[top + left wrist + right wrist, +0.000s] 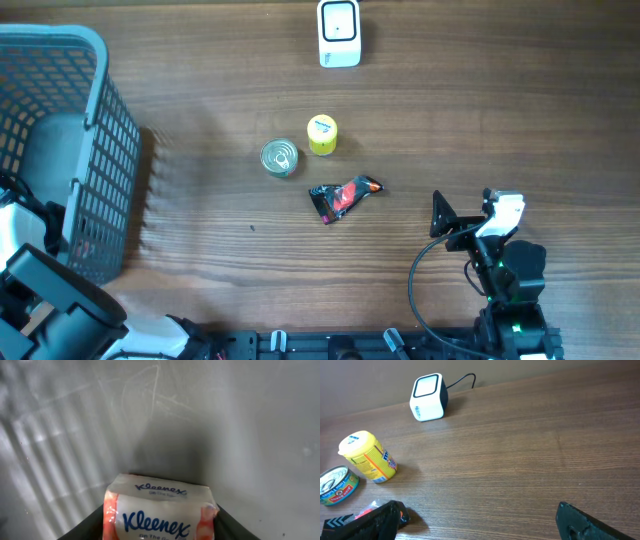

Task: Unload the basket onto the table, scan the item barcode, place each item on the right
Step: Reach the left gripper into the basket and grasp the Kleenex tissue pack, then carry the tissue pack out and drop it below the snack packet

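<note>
- The left gripper (161,507) is closed on a Kleenex pack (160,517). One dark finger (87,525) presses its left side and the other its right side.
- The pack sits right between the fingertips and pokes out a little past them, away from the wrist.
- Its printed face is turned up towards the wrist camera, and the blue lettering runs from finger to finger. The widest span that shows also lies across the jaws. The near end is cut off, so the true long axis cannot be told.
- The pack is a soft, pillow-like block with rounded corners, in glossy white wrap with peach patches at both sides.
- Around hand and pack is the inside of the grey plastic basket (240,420). The surface beyond the fingertips is smooth and scratched, and stripes of light fall to the hand's left.
- From overhead, the basket (95,120) has gridded walls.
- The right gripper (480,520) is wide open with nothing between its black fingers.
- Ahead of it and to its left on the wood-grain table (530,445) lie a crumpled red-and-black sachet (345,196), a flat round tin (337,487) and a yellow tub (367,457).
- Farthest ahead stands the white, rounded scanner (427,397).
</note>
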`<state>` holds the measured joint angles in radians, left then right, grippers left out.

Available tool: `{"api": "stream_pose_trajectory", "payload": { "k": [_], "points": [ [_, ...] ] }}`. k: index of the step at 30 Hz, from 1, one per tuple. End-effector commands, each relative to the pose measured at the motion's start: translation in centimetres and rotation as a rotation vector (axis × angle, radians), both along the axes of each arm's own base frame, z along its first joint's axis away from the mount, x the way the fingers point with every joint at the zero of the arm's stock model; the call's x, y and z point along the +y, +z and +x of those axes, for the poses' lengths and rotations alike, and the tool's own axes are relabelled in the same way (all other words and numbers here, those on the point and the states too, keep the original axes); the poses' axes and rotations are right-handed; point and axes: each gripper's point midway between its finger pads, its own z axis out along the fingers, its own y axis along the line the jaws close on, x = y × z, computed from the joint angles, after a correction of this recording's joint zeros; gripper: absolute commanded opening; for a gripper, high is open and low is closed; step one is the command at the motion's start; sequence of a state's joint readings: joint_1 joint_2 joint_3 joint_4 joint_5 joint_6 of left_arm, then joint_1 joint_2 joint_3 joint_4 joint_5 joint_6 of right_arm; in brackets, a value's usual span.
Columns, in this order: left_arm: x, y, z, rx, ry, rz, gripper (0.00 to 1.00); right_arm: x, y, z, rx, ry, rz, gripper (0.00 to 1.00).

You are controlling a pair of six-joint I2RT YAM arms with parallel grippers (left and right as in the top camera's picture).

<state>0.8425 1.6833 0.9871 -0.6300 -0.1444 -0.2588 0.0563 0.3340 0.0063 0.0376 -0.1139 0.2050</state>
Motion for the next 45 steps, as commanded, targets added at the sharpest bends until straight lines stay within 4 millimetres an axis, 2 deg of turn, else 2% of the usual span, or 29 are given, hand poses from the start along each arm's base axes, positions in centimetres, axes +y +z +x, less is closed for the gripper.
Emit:
{"api": "stream_pose_trajectory", "payload": {
  "k": [1, 3, 6, 10, 11, 12, 13, 17, 19, 22, 23, 25, 26, 27, 31, 35, 37, 39, 42, 45],
  "points": [
    [0.2, 0.1, 0.6, -0.027, 0.033, -0.003, 0.47, -0.2, -0.1, 0.0, 0.004, -0.010, 0.002, 1.00],
    [0.8, 1.8, 1.7, -0.072, 0.026, 0.013, 0.47, -0.2, -0.2, 0.0, 0.007, -0.011, 0.001, 1.00],
    [1.9, 6.6, 4.0, -0.181, 0.005, 0.050, 0.47, -0.2, -0.2, 0.0, 0.007, -0.011, 0.001, 1.00],
    [2.2, 15.8, 7.6, -0.417, -0.065, 0.110, 0.47, -0.2, -0.2, 0.0, 0.007, -0.011, 0.002, 1.00],
    [2.0, 17.4, 8.2, -0.463, -0.083, 0.120, 0.48, -0.2, -0.2, 0.0, 0.007, -0.011, 0.002, 1.00],
    [1.4, 20.7, 9.4, -0.563, -0.130, 0.134, 0.48, -0.2, -0.2, 0.0, 0.007, -0.010, 0.002, 1.00],
    [0.1, 24.6, 10.7, -0.689, -0.195, 0.134, 0.48, -0.2, -0.2, 0.0, 0.006, -0.011, 0.002, 1.00],
    [-5.3, 33.8, 13.0, -1.019, -0.414, 0.079, 0.48, -0.2, -0.1, 0.0, 0.003, -0.011, 0.002, 1.00],
    [-9.4, 38.1, 13.4, -1.178, -0.539, 0.024, 0.47, -0.2, -0.1, 0.0, 0.002, -0.011, 0.002, 1.00],
    [-16.1, 41.1, 13.6, -1.271, -0.739, -0.057, 0.48, -0.2, 0.0, 0.0, 0.001, -0.010, 0.002, 1.00],
    [-19.3, 41.3, 13.7, -1.274, -0.809, -0.114, 0.48, -0.2, 0.0, 0.1, 0.001, -0.011, 0.002, 1.00],
    [-23.2, 40.9, 13.7, -1.256, -0.907, -0.183, 0.48, -0.2, 0.0, 0.1, 0.000, -0.011, 0.001, 1.00],
    [-26.0, 40.2, 13.7, -1.230, -0.990, -0.226, 0.48, -0.2, 0.0, 0.1, 0.000, -0.010, 0.002, 1.00],
    [-28.7, 39.1, 13.6, -1.184, -1.066, -0.261, 0.49, -0.2, 0.0, 0.1, 0.001, -0.011, 0.002, 1.00],
    [-36.1, 33.4, 12.7, -0.935, -1.243, -0.335, 0.51, -0.2, 0.0, 0.0, 0.001, -0.010, 0.002, 1.00],
    [-43.1, 30.5, 10.9, -0.825, -1.510, -0.422, 0.53, -0.2, 0.0, 0.0, 0.001, -0.010, 0.002, 1.00],
    [-45.0, 29.6, 10.2, -0.800, -1.638, -0.415, 0.53, -0.2, 0.0, 0.1, 0.000, -0.011, 0.002, 1.00],
    [-46.0, 28.5, 9.4, -0.763, -1.761, -0.399, 0.50, -0.2, 0.0, 0.1, -0.001, -0.011, 0.002, 1.00],
    [-46.9, 27.2, 7.7, -0.707, -1.847, -0.470, 0.38, -0.2, 0.0, 0.1, -0.002, -0.010, 0.002, 1.00],
    [-47.1, 26.8, 6.5, -0.687, -1.889, -0.523, 0.38, -0.2, 0.0, 0.1, -0.002, -0.011, 0.002, 1.00]
  ]
}}
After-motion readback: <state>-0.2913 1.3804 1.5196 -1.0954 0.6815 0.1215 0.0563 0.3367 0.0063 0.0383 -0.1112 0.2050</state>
